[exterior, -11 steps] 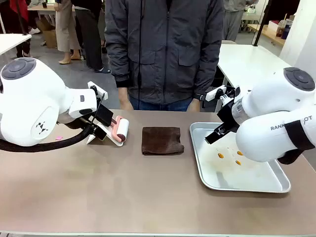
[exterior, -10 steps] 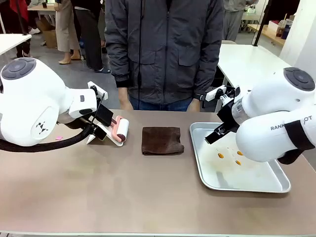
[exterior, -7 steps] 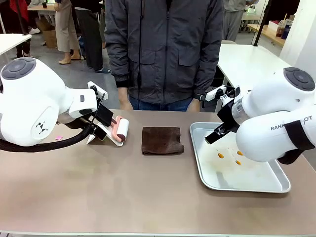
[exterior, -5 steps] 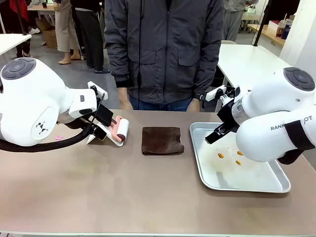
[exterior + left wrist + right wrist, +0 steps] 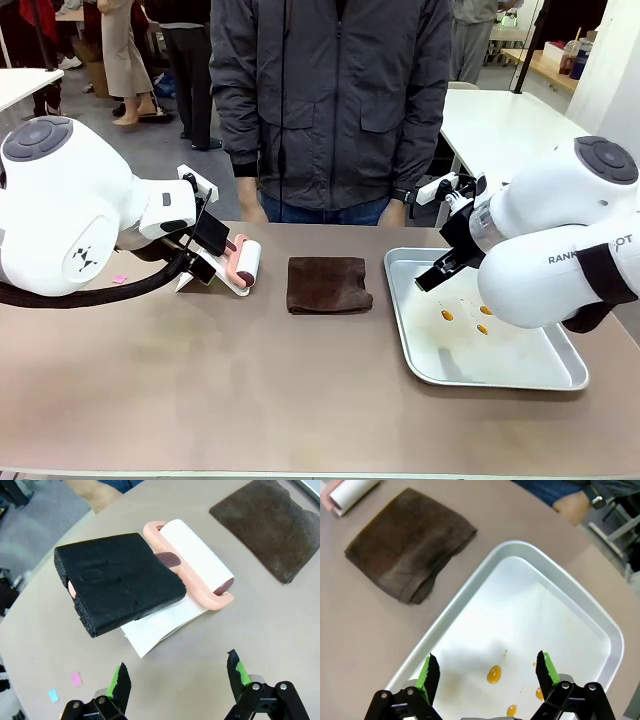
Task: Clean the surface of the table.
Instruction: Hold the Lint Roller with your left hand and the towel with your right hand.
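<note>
Front view: the table (image 5: 250, 400) spans the frame in matte brownish-tan, and a person in a dark jacket (image 5: 335, 100) stands at its far edge, facing you.
On the top: a folded brown cloth (image 5: 329, 284) lies mid-table toward the far side. A lint roller (image 5: 245, 265) lies near it on the left, on a white angled stand, with a black block (image 5: 120, 580) fitted around its pink handle. A metal tray (image 5: 520, 355) holding orange drops (image 5: 447, 315) sits on the right.
Left gripper (image 5: 177, 667): the jaws are spread wide and empty as it hovers just short of the block and roller.
Right gripper (image 5: 487, 662): the jaws are wide and empty, and it hangs over the tray above the drops.
Risk, left: if you close on the block, you may tip it off the stand and set the roller rolling away.
Risk, right: if you dip into the tray, the green pads could pick up the orange spill and smear it onto the table.
Risk, cloth: a pinch at one edge would likely unfold the cloth, so it drags loose rather than wiping.
Surface: the top is smooth and dull, with small pink (image 5: 75, 679) and blue (image 5: 53, 695) scraps lying near the left gripper.
Room: white-topped tables (image 5: 500, 130) and other people stand behind on a grey floor.
</note>
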Controlling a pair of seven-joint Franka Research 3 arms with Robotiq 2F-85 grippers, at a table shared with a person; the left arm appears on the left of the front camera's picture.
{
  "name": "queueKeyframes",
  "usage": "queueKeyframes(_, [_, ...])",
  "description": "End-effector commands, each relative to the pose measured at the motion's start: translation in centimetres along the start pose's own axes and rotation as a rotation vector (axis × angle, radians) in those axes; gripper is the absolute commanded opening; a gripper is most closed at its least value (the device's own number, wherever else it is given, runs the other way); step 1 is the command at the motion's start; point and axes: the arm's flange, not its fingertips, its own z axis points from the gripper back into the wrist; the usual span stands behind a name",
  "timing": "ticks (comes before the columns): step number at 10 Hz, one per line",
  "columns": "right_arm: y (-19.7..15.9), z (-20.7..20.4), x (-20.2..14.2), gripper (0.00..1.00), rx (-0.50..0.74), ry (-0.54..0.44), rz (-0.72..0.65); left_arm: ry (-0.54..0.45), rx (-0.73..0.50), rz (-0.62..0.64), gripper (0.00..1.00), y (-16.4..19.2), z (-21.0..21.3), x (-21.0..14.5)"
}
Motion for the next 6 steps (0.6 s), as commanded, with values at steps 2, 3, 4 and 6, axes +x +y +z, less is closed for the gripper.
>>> queueKeyframes(2, [0.0, 0.0, 0.0, 1.0, 0.0, 0.0, 0.0, 0.0, 0.0, 0.0, 1.0, 0.0, 0.0, 0.0])
queueKeyframes(3, [0.4, 0.7, 0.2, 1.0, 0.056, 0.037, -0.022, 0.037, 0.031, -0.013, 1.0, -0.1, 1.0, 0.5])
queueKeyframes(4, [0.8, 1.7, 0.5, 1.0, 0.098, 0.106, -0.091, 0.084, 0.108, -0.021, 1.0, 0.0, 2.1, 1.3])
queueKeyframes(6, [0.8, 4.8, 0.1, 1.0, 0.232, 0.153, -0.186, 0.166, 0.222, -0.003, 1.0, 0.5, 4.8, 4.0])
